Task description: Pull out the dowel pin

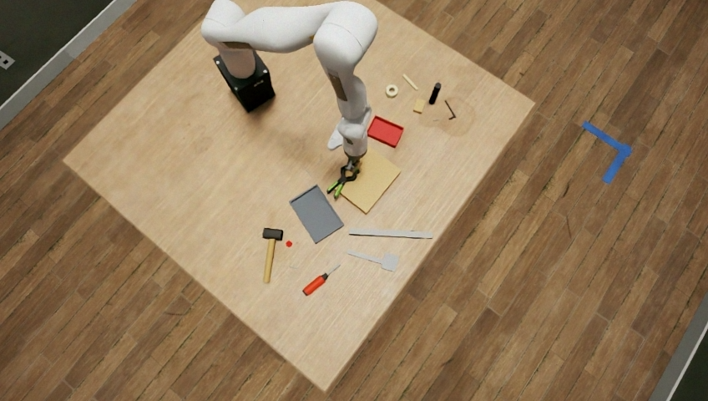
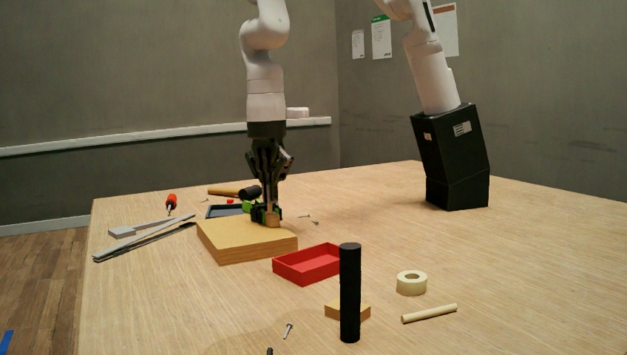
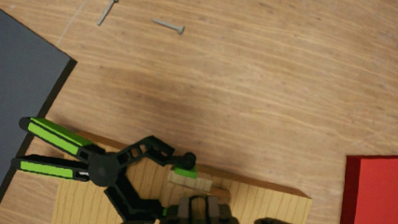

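My gripper (image 2: 269, 199) (image 3: 199, 208) is shut on the dowel pin (image 2: 270, 208), upright over the small wooden block (image 2: 273, 221) (image 3: 220, 193). The pin's lower part shows below the fingertips; its lower end is hidden, so I cannot tell how deep it sits. The green and black spring clamp (image 1: 338, 188) (image 2: 257, 214) (image 3: 104, 169) lies on the bench board (image 1: 373, 185) (image 2: 239, 246) (image 3: 266, 205), its jaws around the block and a pale wooden piece, apparently the bench stop (image 3: 191, 180). The fingers hide most of the block and any gap at the stop.
A grey tray (image 1: 316, 214) (image 3: 28, 70) lies beside the clamp handles. A red tray (image 1: 385, 132) (image 2: 303, 265) (image 3: 379, 191) is on the board's other side. Two screws (image 3: 168, 25) (image 3: 107, 12) lie behind the board. A black cylinder (image 2: 350, 292) stands near a tape roll (image 2: 412, 283).
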